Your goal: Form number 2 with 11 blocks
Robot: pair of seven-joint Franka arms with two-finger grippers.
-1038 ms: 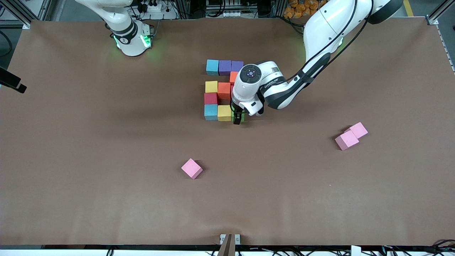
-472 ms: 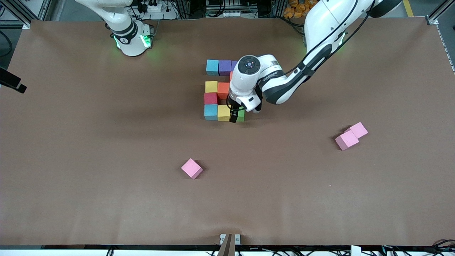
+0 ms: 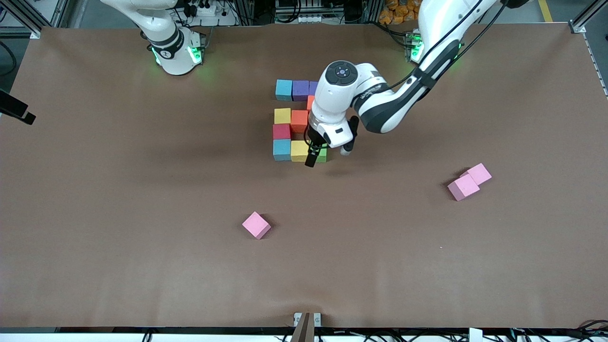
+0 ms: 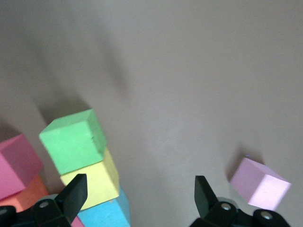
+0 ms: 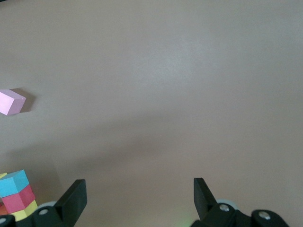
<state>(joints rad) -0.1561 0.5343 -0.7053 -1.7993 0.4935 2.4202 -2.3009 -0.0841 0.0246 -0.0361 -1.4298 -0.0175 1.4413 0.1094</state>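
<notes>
Now your left hand (image 3: 317, 158) hangs wide open and empty over the green foam cube (image 3: 322, 154), at the six o'clock edge of the coloured foam blocks (image 3: 290, 121) mid-table (image 3: 142, 213). Your right hand (image 5: 137, 201) waits, open, empty.

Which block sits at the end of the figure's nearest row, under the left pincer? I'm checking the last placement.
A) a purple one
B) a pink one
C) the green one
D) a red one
C: the green block lies beside the yellow block, with the open, empty left pincer over it.
</notes>
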